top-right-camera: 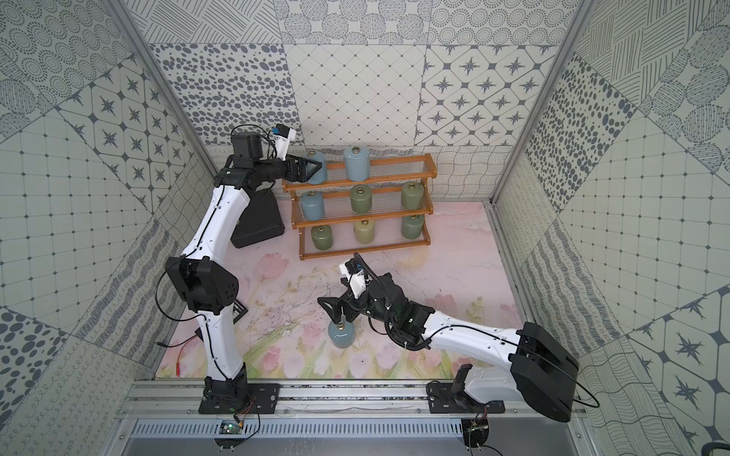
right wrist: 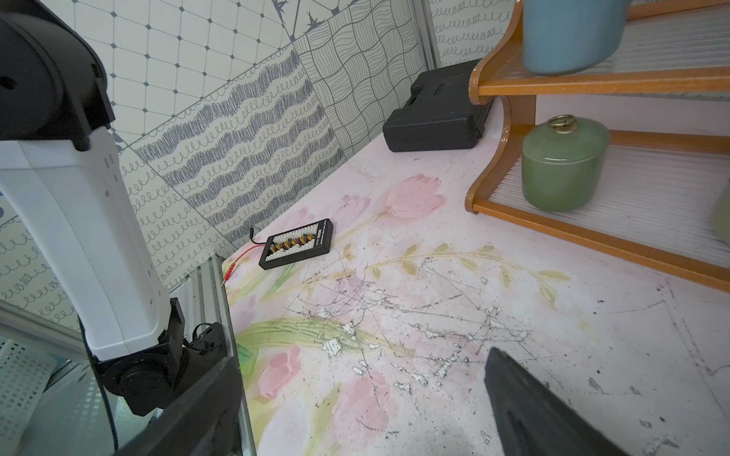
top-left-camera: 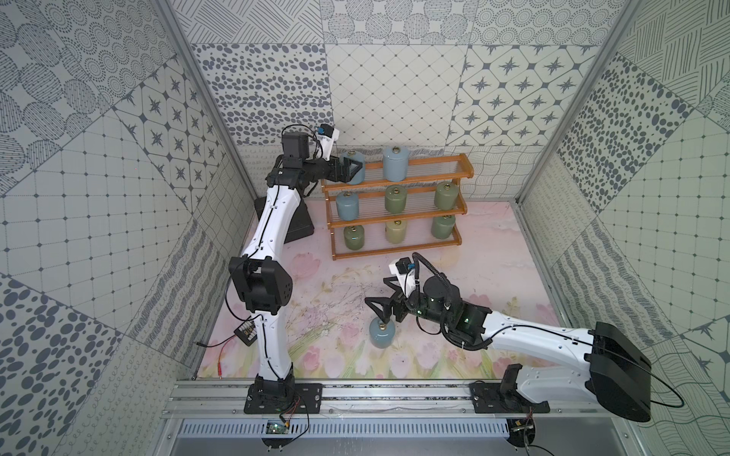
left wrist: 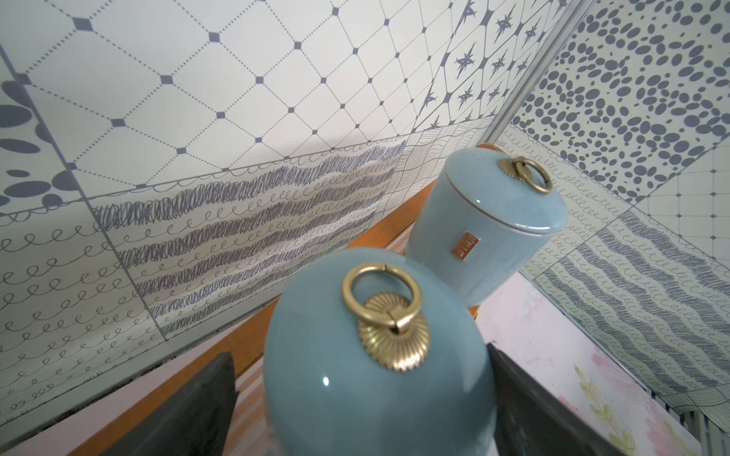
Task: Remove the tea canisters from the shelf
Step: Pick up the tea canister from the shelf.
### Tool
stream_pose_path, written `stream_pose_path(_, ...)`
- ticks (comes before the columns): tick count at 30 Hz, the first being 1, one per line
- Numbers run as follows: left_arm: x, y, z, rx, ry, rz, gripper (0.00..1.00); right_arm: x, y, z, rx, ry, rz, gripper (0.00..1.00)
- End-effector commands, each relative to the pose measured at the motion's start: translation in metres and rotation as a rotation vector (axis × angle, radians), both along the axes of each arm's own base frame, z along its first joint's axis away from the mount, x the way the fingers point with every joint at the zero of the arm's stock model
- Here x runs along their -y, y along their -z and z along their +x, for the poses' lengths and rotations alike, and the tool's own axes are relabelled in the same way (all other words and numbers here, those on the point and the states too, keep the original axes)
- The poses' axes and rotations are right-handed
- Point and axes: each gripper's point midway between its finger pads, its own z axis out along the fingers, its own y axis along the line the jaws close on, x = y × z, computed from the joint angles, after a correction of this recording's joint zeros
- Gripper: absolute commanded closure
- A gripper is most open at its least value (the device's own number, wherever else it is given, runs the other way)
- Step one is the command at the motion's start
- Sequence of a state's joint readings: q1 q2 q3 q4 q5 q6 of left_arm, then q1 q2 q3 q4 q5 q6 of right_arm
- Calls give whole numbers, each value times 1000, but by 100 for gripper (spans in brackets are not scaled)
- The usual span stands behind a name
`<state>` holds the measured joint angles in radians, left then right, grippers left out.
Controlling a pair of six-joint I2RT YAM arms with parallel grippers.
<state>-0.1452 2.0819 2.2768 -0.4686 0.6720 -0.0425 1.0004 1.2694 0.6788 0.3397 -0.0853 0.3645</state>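
1. A black connector board (top-left-camera: 247, 333) lies on the floral table (top-left-camera: 493, 268) near the left wall. A black plastic case (top-left-camera: 302, 227) sits farther back, just beside the shelf (top-left-camera: 468, 169).
2. The left gripper (top-left-camera: 352, 170) is at the shelf's top tier, jaws spread wide on either side of the end blue-grey canister (left wrist: 335, 395). The left wrist view shows a gap at 1 finger (left wrist: 197, 406), so nothing is pinched.
3. 8 canisters stand upright on the shelf.
   - Top tier: the end one and a second blue-grey canister (top-left-camera: 396, 165).
   - Middle tier: a lower blue-grey canister (top-left-camera: 347, 206), a centre olive canister (top-left-camera: 395, 199) and a right olive canister (top-left-camera: 446, 196).
   - Bottom tier: a dark olive canister (top-left-camera: 352, 237), a pale yellow-green canister (top-left-camera: 395, 231) and a sage canister (top-left-camera: 442, 226).
4. The 9th, a lone blue-grey canister (top-left-camera: 381, 333), stands upright on the table, well in front of the shelf.
5. The right gripper (top-left-camera: 381, 296) hovers by that canister's lid, jaws spread and holding nothing. Its wrist view shows bare table between the fingers (right wrist: 553, 414).
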Motion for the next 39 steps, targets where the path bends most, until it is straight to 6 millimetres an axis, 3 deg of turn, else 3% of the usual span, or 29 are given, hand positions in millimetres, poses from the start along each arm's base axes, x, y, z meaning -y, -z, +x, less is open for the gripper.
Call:
stream_pose_path(1,16,-19,2,84,59,-56,0,-5,-11,4,12,3,39,0)
stream_pose_path(9,25,-13,4,88,73,-43,1,-4,-7,4,4,7,35,0)
stream_pose_path(20,35,-7,0,96,100,-13,16,-3,-3,4,-6,11,33,0)
stream_pose_path(25,43,-9,-8,111,109,21,18,-2,-2,5,-7,16,32,0)
stream_pose_path(39,45,-44,-51,165,101,26,23,1,-3,3,-8,21,44,0)
